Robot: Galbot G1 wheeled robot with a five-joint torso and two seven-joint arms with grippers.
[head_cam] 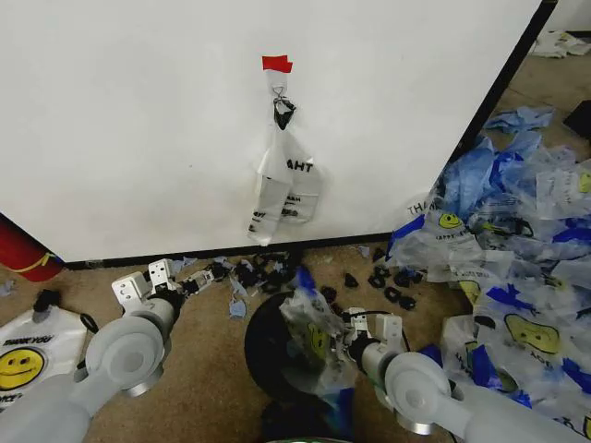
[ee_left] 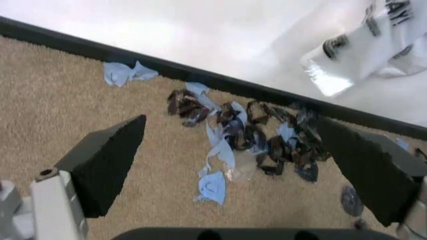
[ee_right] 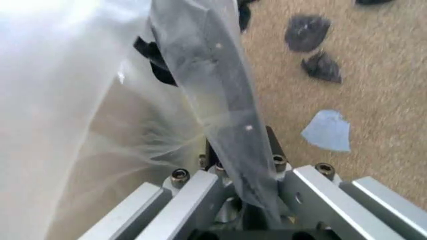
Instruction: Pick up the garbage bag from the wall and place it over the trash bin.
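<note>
right gripper clenched on clear garbage bag, bag draped over black mesh trash bin on carpet. left gripper low near wall base, jaws released, nothing between them, above plastic scraps. another clear bag hangs under red tape.

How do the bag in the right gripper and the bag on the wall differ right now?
The garbage bag is pinched in the shut right gripper and drapes over the trash bin; the wall bag hangs from a hook under red tape. The garbage bag shows a yellow smiley; the wall bag shows only black lettering. Both are clear plastic.
</note>
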